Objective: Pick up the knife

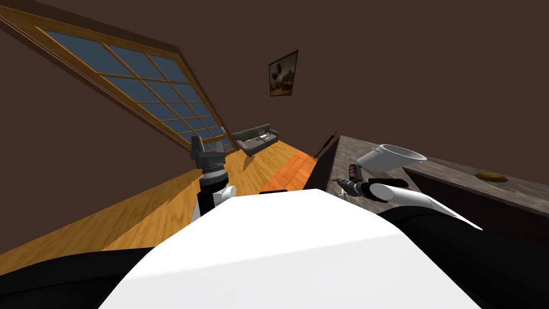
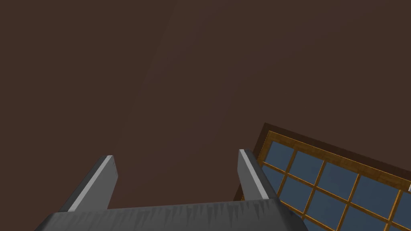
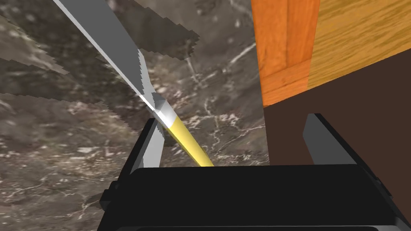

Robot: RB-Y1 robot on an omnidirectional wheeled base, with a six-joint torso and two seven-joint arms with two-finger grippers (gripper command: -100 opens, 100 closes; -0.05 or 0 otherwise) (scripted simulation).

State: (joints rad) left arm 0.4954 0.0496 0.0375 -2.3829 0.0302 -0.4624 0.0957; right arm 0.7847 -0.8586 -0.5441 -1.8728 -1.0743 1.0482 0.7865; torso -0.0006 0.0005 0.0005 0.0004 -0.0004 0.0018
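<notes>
Two spread fingers of the right gripper are set astride the yellow-handled knife on the counter, apparently readied for closing.

**Knife Half Out of Sight on Counter**

The knife runs out of frame at its blade tip. The end of its yellow handle disappears behind the dark body of the right gripper. Jagged shadows cover parts of the marbled counter and the blade. Whether the nearer finger touches the knife cannot be told.
</notes>
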